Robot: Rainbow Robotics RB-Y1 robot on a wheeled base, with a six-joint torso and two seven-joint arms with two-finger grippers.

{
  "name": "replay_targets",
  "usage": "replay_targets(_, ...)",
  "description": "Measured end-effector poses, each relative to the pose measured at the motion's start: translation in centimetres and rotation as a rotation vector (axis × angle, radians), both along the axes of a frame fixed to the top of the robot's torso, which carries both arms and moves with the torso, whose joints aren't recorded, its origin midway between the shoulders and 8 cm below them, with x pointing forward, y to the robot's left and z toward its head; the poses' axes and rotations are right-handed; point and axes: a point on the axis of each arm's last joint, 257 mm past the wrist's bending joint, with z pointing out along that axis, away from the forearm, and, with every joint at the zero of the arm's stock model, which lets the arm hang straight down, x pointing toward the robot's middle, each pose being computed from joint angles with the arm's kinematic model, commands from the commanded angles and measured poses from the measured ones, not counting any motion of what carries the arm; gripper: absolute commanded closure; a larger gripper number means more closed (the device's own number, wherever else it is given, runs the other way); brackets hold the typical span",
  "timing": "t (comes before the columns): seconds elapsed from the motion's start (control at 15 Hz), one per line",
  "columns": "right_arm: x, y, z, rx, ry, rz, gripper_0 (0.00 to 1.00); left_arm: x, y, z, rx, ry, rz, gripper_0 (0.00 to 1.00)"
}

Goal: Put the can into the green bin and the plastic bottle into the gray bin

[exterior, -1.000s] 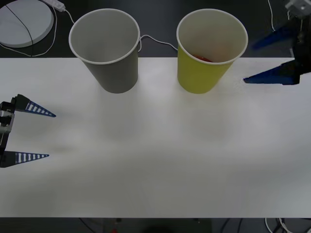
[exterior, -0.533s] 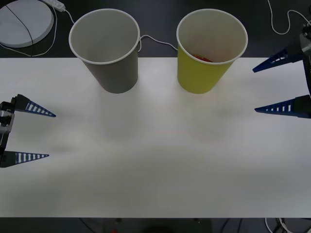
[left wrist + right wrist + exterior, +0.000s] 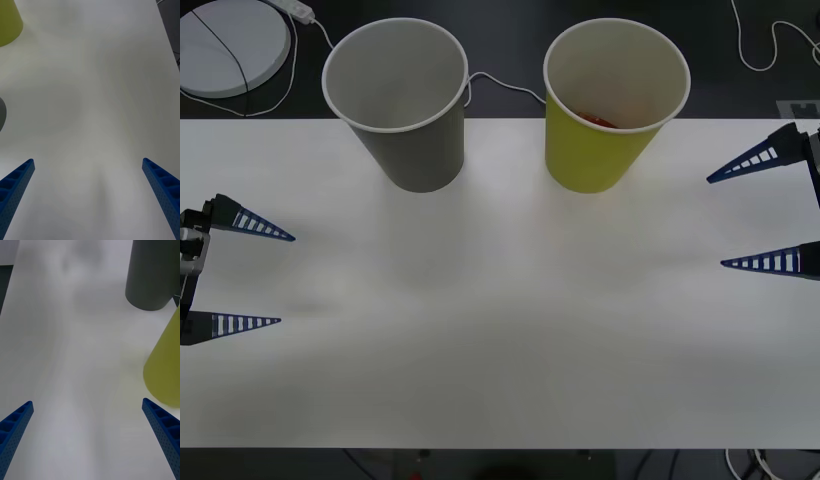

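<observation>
Both grippers are held with their blue ribbed fingers spread wide and nothing between them. At the right edge of the white table (image 3: 500, 330) the right gripper (image 3: 760, 212) is seen, pointing inward to the left; at the left edge the left gripper (image 3: 255, 278) is parked, pointing inward to the right.

At the far edge of the table two large tapered paper cups stand upright and apart: the gray bin (image 3: 402, 105) on the left, the yellow-green bin (image 3: 612, 108) on the right. Of the small red drink can (image 3: 600, 121) a sliver of red is made out low inside the green bin, against its near wall; its silver top and its attitude are hidden by the rim.

The gray bin is judged to be empty, though its floor is cut off by its own near wall. No plastic bottle is seen on the table, so the direction and long axis of that object cannot be given. The gray bin lies far and right of the left gripper, which is the nearer arm to it; the green bin is nearer the right gripper, far and left of it.

In the right wrist view both cups are cut off by the frame, so only their lower walls are visible.
</observation>
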Motion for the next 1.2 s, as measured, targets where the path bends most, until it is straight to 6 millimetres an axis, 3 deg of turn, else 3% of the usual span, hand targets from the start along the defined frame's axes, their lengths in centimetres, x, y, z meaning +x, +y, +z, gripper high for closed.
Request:
replay_targets(0.27, -0.6, -1.4, -2.3, -0.004, -0.003, 0.02, 0.0, 0.0, 0.0, 0.0, 0.0, 0.0, 0.0, 0.0)
replay_targets(0.6, -2.6, -1.4, -4.2, 0.017, 0.042, 0.029, 0.0, 0.0, 0.0, 0.0, 0.0, 0.0, 0.0, 0.0)
replay_targets(1.2, -3.6, 0.0, -5.1, 0.039, 0.054, 0.05, 0.0, 0.0, 0.0, 0.0, 0.0, 0.0, 0.0, 0.0)
